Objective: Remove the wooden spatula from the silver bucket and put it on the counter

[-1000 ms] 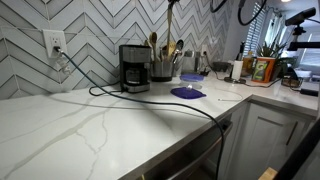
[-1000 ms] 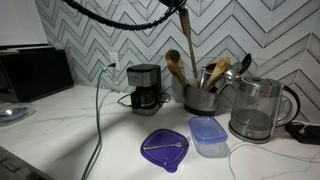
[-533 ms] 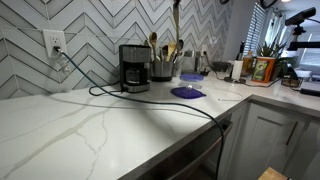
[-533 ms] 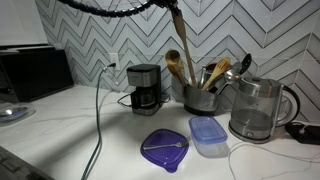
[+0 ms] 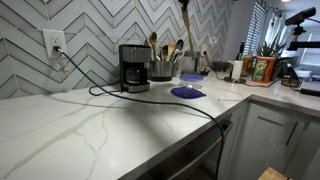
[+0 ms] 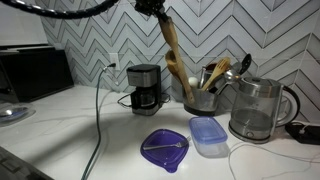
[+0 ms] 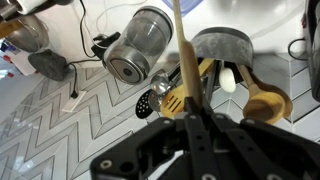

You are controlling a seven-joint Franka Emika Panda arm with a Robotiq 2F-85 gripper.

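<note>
Coffee maker (image 6: 146, 88) stands at left on the white bench (image 6: 60, 120). Gripper (image 6: 152, 6) is clenched on the spatula (image 6: 168, 42), which I hold tilted in the air above the bucket (image 6: 200, 100), its lower end near the spoons (image 6: 213, 74); kettle (image 6: 255, 108) sits at far right, just beside the bucket.
</note>
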